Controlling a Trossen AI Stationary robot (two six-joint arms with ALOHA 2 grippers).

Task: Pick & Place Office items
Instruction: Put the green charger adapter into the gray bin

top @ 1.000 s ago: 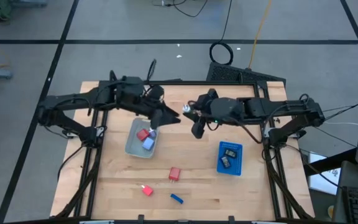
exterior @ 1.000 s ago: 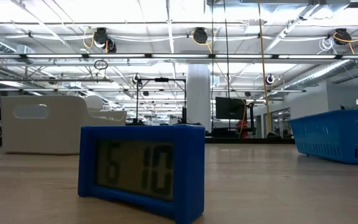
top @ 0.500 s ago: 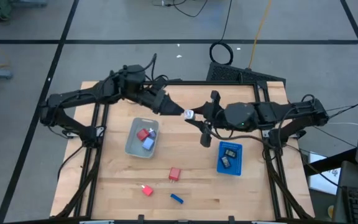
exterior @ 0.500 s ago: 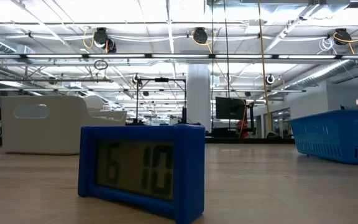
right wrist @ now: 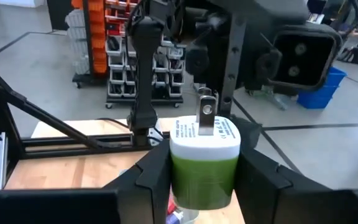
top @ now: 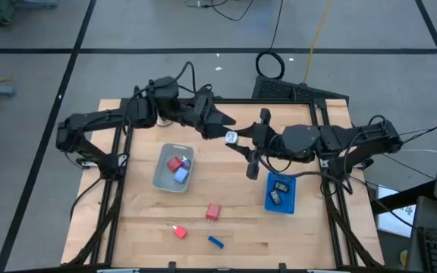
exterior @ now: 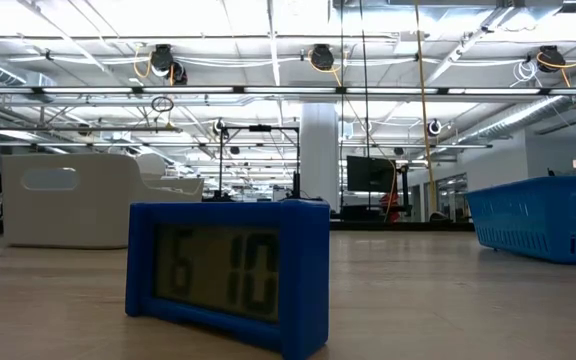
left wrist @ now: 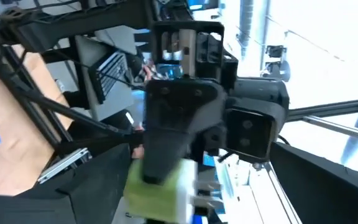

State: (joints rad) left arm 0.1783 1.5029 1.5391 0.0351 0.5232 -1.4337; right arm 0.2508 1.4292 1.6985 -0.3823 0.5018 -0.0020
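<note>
A green plug adapter [right wrist: 204,155] with a white top and two metal prongs hangs above the table's middle, with my right gripper [top: 238,139] shut on it. My left gripper [top: 224,121] stands open just beyond it on the far side and touches nothing. The left wrist view shows the adapter [left wrist: 160,186] close in front. A grey tray [top: 162,176] holds red and lavender office items. A blue tray [top: 290,203] holds black ones. A red item [top: 213,211], a smaller red one [top: 179,231] and a blue one [top: 215,242] lie on the wood near the front. My right gripper pinches the adapter's green body [right wrist: 185,177] by two opposite sides between its two fingers. The fingers come about level from the table's right side. The white top and prongs [right wrist: 206,115] point up. The adapter is lifted clear of the table.
The low view shows a blue digital clock [exterior: 228,275] close in front and a blue basket [exterior: 543,215] at the right. Black frame rails [top: 120,174] run along both sides of the wooden table. Bare wood lies between the two trays.
My left gripper has opened wide. It has gone from over the grey tray's far corner toward the table's far edge, past the adapter. My right gripper has kept the adapter in about the same place above the table's middle.
</note>
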